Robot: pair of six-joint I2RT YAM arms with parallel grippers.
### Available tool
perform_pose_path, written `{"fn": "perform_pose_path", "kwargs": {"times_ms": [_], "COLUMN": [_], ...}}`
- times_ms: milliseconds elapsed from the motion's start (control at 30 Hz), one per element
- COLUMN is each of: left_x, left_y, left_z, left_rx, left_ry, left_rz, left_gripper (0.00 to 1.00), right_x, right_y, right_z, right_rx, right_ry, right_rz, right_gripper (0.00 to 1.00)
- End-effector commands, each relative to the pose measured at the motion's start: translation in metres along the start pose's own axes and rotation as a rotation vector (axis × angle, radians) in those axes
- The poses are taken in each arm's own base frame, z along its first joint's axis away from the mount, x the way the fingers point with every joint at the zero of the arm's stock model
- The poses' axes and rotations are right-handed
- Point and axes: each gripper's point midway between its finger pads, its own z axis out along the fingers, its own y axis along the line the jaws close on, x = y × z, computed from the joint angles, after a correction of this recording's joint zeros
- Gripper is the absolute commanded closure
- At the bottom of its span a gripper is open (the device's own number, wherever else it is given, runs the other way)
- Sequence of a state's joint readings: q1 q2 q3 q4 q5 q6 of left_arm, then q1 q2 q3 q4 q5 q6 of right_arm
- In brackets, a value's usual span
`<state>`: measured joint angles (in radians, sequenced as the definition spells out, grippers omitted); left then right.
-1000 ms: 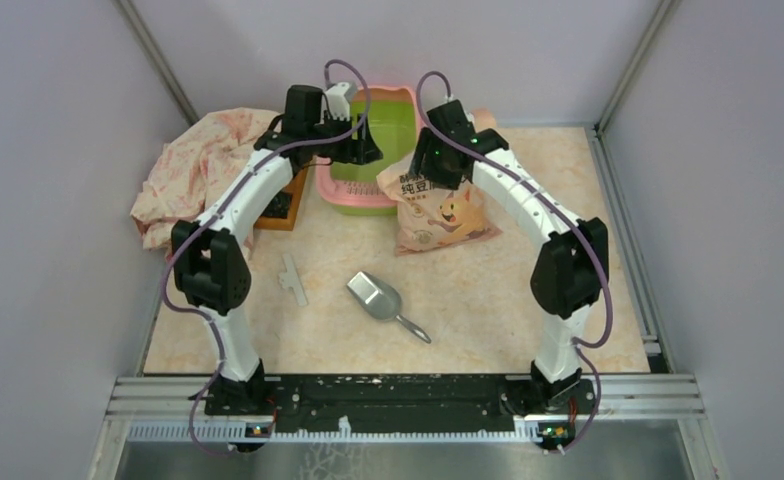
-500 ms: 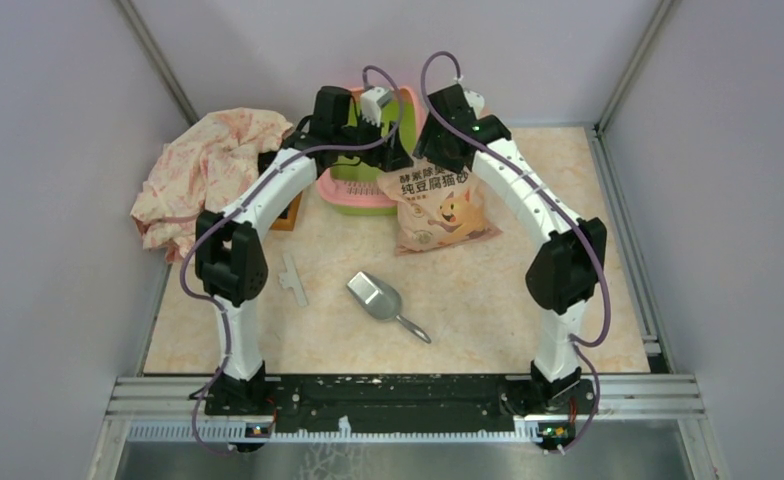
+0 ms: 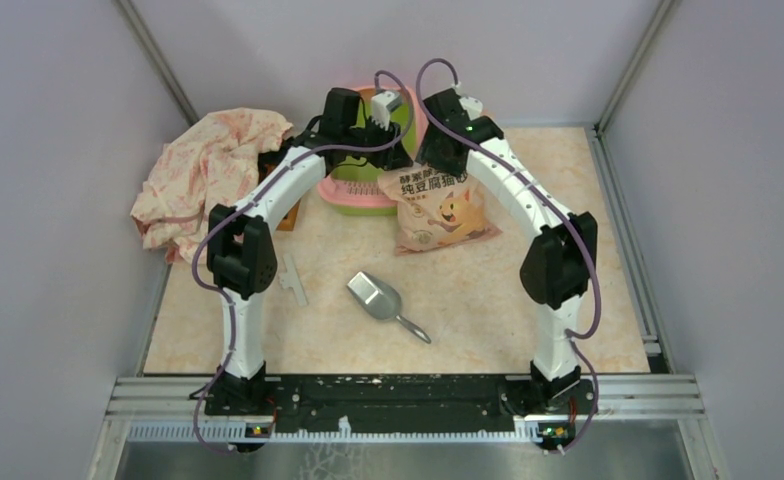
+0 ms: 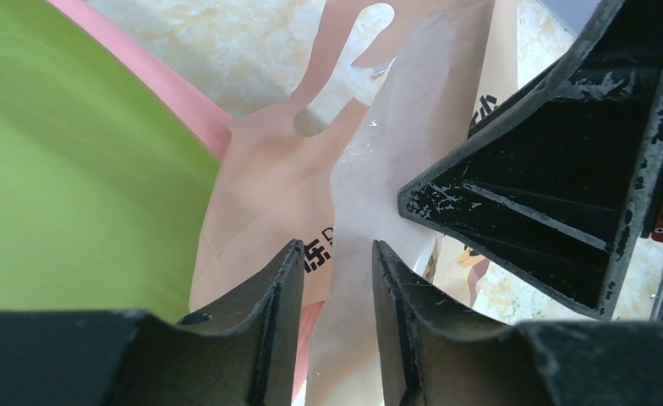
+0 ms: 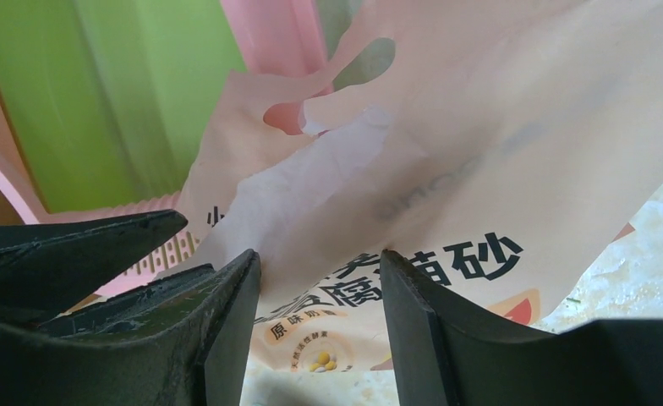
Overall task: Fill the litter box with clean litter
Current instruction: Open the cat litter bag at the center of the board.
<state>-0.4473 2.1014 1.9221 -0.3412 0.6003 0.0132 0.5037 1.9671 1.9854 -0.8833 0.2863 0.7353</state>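
The litter box [image 3: 352,199], pink rim and lime-green inside, stands at the back centre. The peach bag [image 3: 438,212] leans against its right side. No granules show. My left gripper [image 3: 396,152] is over the box's right edge at the bag's top. In the left wrist view it [image 4: 335,247] is closing, with the bag's torn pale top flap [image 4: 379,152] lying between the jaws, beside the green inside [image 4: 57,169]. My right gripper [image 3: 438,160] is just right of it. In the right wrist view it [image 5: 321,255] is open, its jaws astride the bag's top [image 5: 480,127].
A silver scoop [image 3: 378,297] lies mid-table in front of the bag. A floral cloth [image 3: 203,165] is heaped at the back left beside a brown box [image 3: 286,208]. A white strip [image 3: 292,278] lies near the left arm. Enclosure walls stand on three sides.
My left gripper has swung right across the litter box to the bag's top. My right gripper has shifted slightly back, and the two now sit close together.
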Motion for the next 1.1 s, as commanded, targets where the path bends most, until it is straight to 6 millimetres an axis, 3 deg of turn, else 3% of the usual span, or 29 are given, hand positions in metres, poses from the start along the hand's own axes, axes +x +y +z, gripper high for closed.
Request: {"fn": "perform_pose_path", "kwargs": {"times_ms": [0, 267, 600, 800, 1067], "left_x": [-0.011, -0.02, -0.023, -0.02, -0.018], "left_y": [-0.002, -0.005, -0.009, -0.017, -0.029], "left_z": [-0.002, -0.008, -0.012, -0.012, -0.016], "left_rx": [0.011, 0.001, 0.011, 0.056, 0.115], "left_ry": [-0.016, -0.032, -0.036, -0.023, -0.018], "left_rz": [0.048, 0.055, 0.058, 0.043, 0.039], "left_gripper": [0.63, 0.67, 0.66, 0.55, 0.52], "right_x": [-0.014, -0.016, -0.008, -0.009, -0.004], "right_y": [0.007, 0.0, -0.002, 0.003, -0.002], "right_z": [-0.011, -0.029, -0.044, -0.054, -0.058], "right_rx": [-0.012, -0.013, -0.032, -0.051, -0.042], "right_ry": [-0.049, -0.079, -0.092, -0.104, -0.104], "right_rz": [-0.001, -0.016, -0.03, -0.038, -0.044], "right_gripper": [0.47, 0.56, 0.57, 0.58, 0.64]}}
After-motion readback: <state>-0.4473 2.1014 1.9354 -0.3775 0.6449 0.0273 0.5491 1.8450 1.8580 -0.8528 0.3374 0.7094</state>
